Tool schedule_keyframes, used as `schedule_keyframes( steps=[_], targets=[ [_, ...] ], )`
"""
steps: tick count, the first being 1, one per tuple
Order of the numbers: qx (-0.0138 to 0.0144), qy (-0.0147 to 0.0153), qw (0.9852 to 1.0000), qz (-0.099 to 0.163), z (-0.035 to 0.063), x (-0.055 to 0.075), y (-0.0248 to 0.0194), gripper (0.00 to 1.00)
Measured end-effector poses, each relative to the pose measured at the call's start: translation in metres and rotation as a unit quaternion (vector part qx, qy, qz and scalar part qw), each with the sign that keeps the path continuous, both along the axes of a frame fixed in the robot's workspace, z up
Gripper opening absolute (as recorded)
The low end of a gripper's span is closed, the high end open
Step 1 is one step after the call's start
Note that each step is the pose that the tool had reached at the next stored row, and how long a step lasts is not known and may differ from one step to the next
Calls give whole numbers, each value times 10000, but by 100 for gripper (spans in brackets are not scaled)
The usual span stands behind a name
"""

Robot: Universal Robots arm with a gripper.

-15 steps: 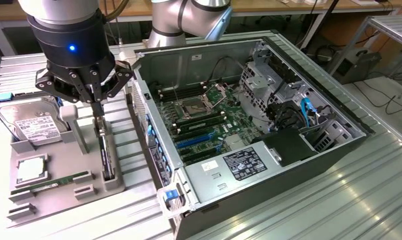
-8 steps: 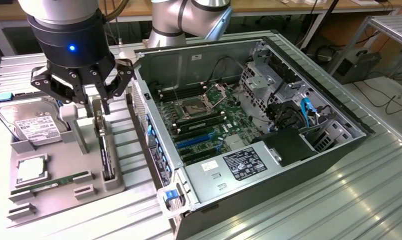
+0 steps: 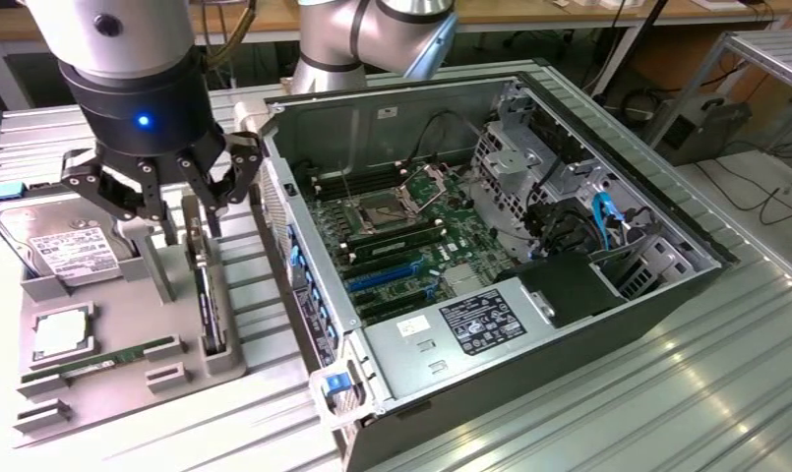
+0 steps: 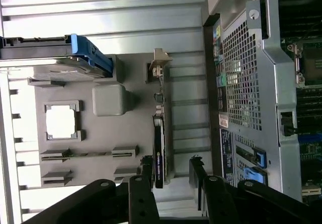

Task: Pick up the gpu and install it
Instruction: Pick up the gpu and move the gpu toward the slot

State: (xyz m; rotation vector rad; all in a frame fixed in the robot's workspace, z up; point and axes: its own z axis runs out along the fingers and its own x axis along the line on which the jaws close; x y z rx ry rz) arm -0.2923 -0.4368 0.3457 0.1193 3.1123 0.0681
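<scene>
The gpu stands on its long edge in a slot of the grey holder tray, at the exterior view's left beside the open computer case. Its dark face and silvery bracket also show in the wrist view. My gripper hangs just above the card's bracket end, open and holding nothing. In the wrist view the gripper has one black fingertip close against the card and the other fingertip farther off on its other side.
The tray also holds a silver hard drive, a CPU and a green RAM stick. The open case lies at the exterior view's right, its motherboard with blue slots exposed. A ribbed metal tabletop surrounds everything.
</scene>
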Motion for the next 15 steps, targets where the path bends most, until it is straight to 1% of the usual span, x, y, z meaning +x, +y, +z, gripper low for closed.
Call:
schedule_keyframes(
  steps=[3,4,5,6,11,13,14,15],
  targets=[
    [0,0,10000,0,-85,-6,0,42],
    [0,0,10000,-4,-123,-6,0,42],
    [0,0,10000,-7,-182,-6,0,42],
    [0,5,10000,-8,-224,-7,-3,42],
    [0,10,10000,-8,-353,-6,-10,42],
    [0,11,10000,-8,-389,-6,-10,42],
    [0,11,10000,-9,-443,-6,-11,42],
    [0,13,10000,-9,-472,-6,-11,42]
  ],
)
